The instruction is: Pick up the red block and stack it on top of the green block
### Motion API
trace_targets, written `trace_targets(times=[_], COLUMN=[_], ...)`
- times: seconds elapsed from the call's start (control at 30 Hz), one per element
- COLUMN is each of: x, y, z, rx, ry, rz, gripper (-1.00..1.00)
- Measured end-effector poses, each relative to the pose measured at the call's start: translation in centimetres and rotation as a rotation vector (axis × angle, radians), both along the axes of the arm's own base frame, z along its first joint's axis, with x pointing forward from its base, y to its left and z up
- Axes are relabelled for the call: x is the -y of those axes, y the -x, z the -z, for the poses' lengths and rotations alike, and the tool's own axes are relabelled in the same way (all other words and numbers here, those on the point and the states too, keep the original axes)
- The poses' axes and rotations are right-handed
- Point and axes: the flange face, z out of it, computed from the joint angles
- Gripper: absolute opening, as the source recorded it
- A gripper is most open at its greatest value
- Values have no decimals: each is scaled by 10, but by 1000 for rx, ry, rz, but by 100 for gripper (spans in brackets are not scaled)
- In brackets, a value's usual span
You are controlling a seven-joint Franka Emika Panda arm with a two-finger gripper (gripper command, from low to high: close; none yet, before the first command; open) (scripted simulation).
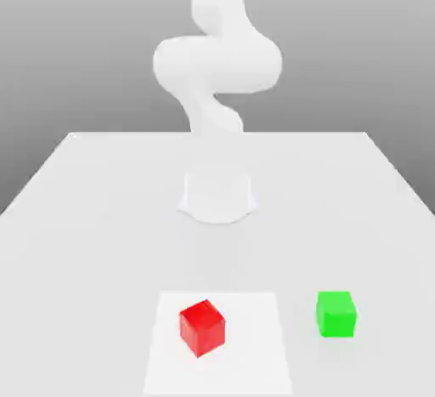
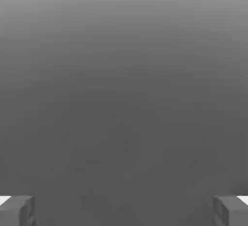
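step: reach for small matte red cube [image 1: 202, 327], lower centre of frame | small matte green cube [image 1: 336, 314] lower right; well apart | gripper [image 2: 124, 210] wide, empty | advice: descend centred; square fingers to the faces

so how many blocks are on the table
2. The red block sits on a paler square patch near the front of the table, turned at an angle. The green block stands apart from it, toward the exterior view's right. Nothing suggests any hidden ones.

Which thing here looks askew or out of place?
Only the red block stands out a little: it sits turned at an angle on the table, while the green block sits squarer. Nothing looks spilled or damaged.
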Motion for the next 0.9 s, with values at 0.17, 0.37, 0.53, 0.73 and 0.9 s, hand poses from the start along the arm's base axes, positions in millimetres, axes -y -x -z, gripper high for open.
trace_targets(times=[0.17, 0.37, 0.53, 0.73, 0.9], x=[6, 12, 16, 20, 20], y=[-53, -75, -63, -29, -26], z=[111, 245, 354, 461, 513], rx=[-175, -376, -539, -690, -698], ry=[79, 146, 181, 196, 196], rz=[-109, -252, -382, -515, -522], gripper=[0, 0, 0, 0, -100])
